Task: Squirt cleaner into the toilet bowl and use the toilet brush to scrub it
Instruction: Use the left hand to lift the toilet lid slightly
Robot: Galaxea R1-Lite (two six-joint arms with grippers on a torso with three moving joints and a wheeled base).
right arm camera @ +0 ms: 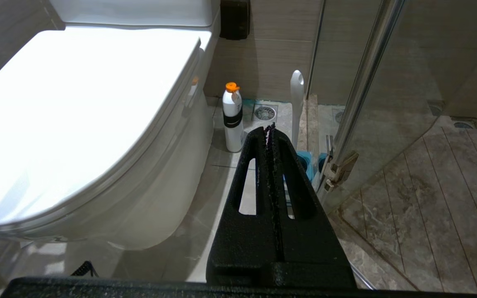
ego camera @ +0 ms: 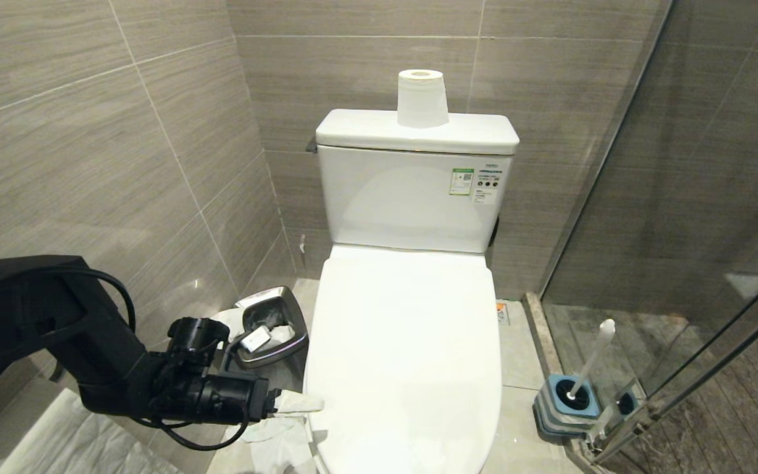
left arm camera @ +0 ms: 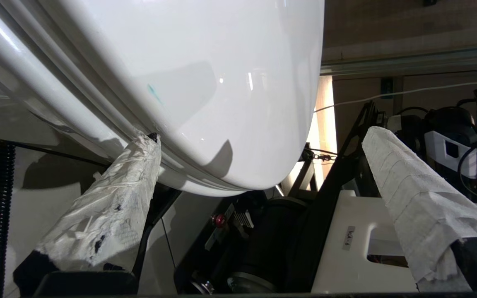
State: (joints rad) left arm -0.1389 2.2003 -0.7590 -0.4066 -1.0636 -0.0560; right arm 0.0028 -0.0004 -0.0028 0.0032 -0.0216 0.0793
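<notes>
Low down, the left tool [ego camera: 300,403], spread wide, touches the closed toilet bowl [ego camera: 405,355] lid's edge.

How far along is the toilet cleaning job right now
Barely started. The toilet lid is down and the toilet brush stands in its holder. In hand: the open left gripper, fingers paper-wrapped, is at the lid's front-left edge. The right gripper is shut, idle. Squirting and scrubbing remain.
</notes>
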